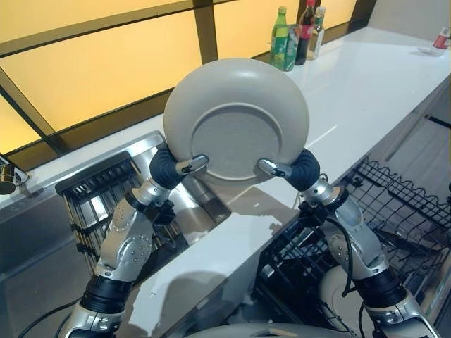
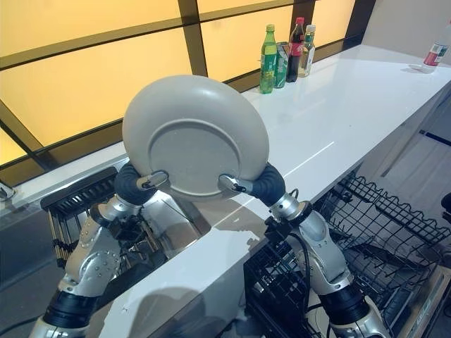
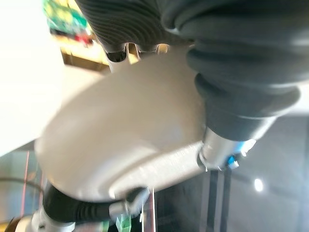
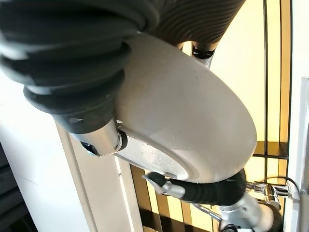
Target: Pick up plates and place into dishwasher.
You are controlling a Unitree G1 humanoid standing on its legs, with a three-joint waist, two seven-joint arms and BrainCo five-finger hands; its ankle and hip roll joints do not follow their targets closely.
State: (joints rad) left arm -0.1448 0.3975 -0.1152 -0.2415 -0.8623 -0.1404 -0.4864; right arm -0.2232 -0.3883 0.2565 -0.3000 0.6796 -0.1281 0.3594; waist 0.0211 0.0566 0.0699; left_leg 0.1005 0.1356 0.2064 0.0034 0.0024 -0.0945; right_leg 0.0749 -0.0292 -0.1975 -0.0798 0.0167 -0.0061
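Dishwasher rack, black wire, pulled out at lower right below the white tabletop. Above the tabletop edge, grey plate held upright in the air, underside facing camera. Left hand clamped on its lower left rim, right hand clamped on lower right rim, thumbs over the back. Sink behind left arm. Bottles stand far back on the tabletop by the window.

Left hand, right hand raised, clamping.
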